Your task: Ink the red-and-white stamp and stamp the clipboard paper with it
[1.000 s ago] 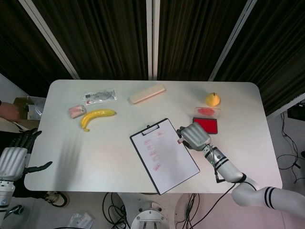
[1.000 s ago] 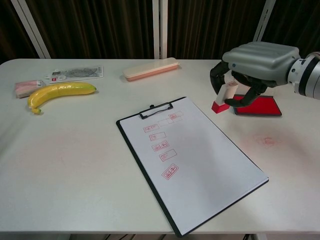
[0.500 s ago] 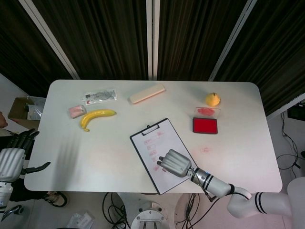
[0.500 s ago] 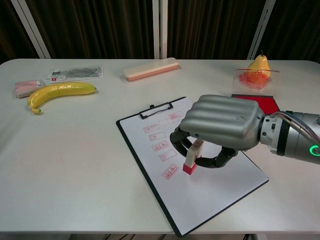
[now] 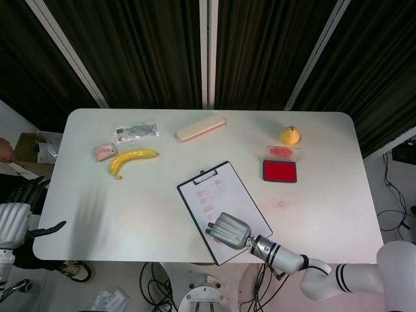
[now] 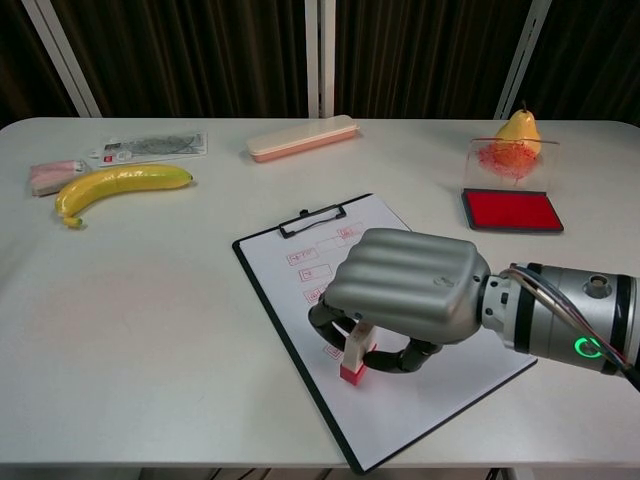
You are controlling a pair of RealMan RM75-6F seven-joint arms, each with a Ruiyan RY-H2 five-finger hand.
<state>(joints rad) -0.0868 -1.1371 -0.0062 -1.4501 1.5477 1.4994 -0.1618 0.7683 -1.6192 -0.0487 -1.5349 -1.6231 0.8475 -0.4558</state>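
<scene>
— Red base of the stamp [image 6: 352,372] now sits low on the clipboard paper [image 6: 440,375], just below the last printed mark. Half a second back it was a little higher and further right, beside that mark.

— So what does that mean for the job?

— Inking looks done; the ink pad [image 6: 508,210] lies well apart at the right of the frame. I judge the press is either landing or about to.

— And the right hand [image 6: 405,285]?

— Knuckles up, palm down over the lower middle of the chest view, fingers wrapped around the stamp's white handle.

— The left hand [image 5: 14,218]?

— Lower left edge of the head view, off the table, fingers spread, holding nothing.
</scene>
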